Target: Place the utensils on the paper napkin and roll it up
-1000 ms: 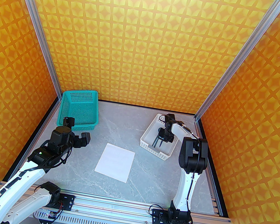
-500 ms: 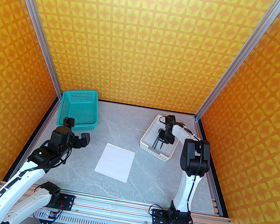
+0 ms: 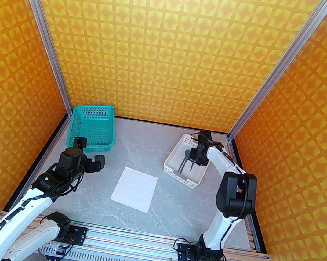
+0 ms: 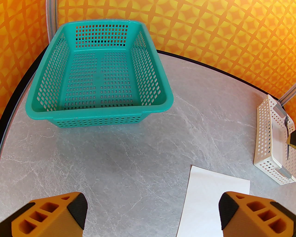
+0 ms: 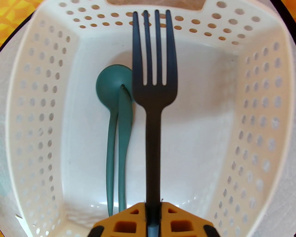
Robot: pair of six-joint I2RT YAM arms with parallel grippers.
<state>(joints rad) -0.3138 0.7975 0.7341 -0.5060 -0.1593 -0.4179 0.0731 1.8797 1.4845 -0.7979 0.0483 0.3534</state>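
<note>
The right hand [image 5: 152, 216] is clamped on the handle end of the fork [image 5: 153, 92], gripping the slim stem from both sides, over the white perforated tray [image 5: 34, 120]. The fork's tines point at the tray's far wall, and its head overlaps the bowl of the spoon [image 5: 113, 83] as the wrist camera sees it (whether they touch, I cannot tell). The spoon lies on the tray floor with the knife [image 5: 124, 129] close along its handle, just left of the fork. The tray sits near the far right corner of the counter [image 3: 181, 210]. The paper napkin [image 3: 134, 189] lies flat around the counter's middle, nearer the near edge, well apart from the tray. The left hand [image 3: 90, 153] hovers with its fingers [image 4: 57, 215] wide apart, between the napkin and the left edge, just in front of the teal basket [image 3: 92, 108] in the far left corner.
</note>
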